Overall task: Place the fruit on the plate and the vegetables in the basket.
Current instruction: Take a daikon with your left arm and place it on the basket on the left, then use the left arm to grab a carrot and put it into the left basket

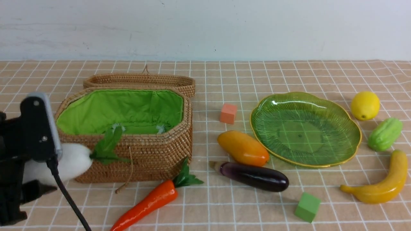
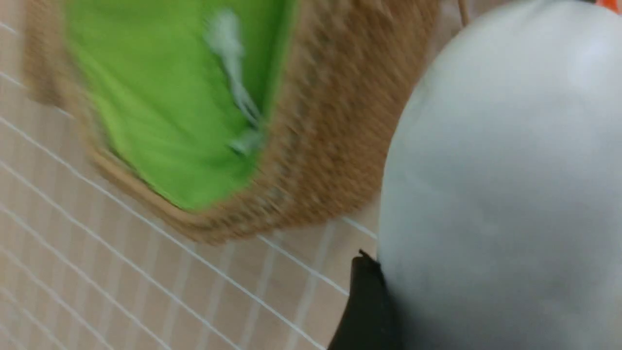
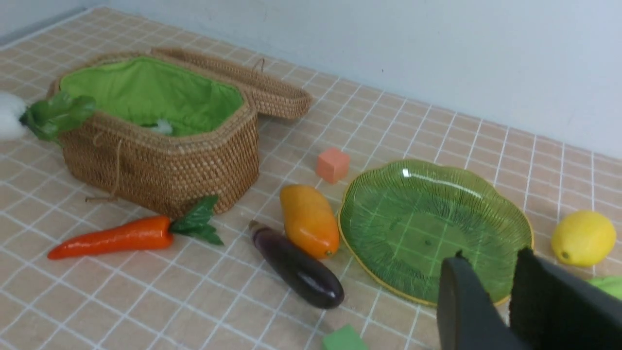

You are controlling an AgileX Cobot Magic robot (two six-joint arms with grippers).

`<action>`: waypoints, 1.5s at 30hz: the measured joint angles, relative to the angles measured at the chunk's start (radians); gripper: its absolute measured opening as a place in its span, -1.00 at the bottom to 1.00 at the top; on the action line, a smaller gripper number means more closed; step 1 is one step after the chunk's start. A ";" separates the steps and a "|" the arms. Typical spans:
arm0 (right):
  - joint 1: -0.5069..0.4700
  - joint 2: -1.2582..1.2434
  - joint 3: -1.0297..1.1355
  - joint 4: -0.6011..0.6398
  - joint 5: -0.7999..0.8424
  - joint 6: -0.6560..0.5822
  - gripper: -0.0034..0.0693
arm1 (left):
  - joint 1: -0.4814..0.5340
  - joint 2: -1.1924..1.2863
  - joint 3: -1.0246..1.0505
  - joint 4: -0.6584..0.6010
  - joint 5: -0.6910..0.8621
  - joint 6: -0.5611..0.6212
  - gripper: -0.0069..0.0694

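Observation:
My left gripper (image 1: 48, 160) is shut on the white radish (image 1: 74, 162) and holds it above the table at the front left corner of the open basket (image 1: 154, 150), its green leaves reaching over the rim. The wrist view is blurred; one black finger (image 2: 367, 306) presses the radish (image 2: 500, 184). The carrot (image 1: 147, 202) lies in front of the basket, the eggplant to its right. The mango (image 1: 243, 148) touches the empty plate (image 1: 305, 128). Lemon (image 1: 365, 105), gourd (image 1: 384, 134) and banana (image 1: 380, 181) lie to its right. My right gripper (image 3: 491, 260) hovers part open, high up and away from the plate, holding nothing.
An orange-pink cube (image 1: 228, 113) sits between basket and plate. A green cube (image 1: 307, 207) lies near the front, right of the eggplant. The basket's lid (image 1: 141, 81) rests behind it. A wall bounds the table at the back.

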 joint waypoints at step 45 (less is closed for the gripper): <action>0.000 0.002 0.000 0.130 -0.026 -0.002 -0.41 | -0.312 0.268 -0.175 -0.035 0.265 -0.842 -0.68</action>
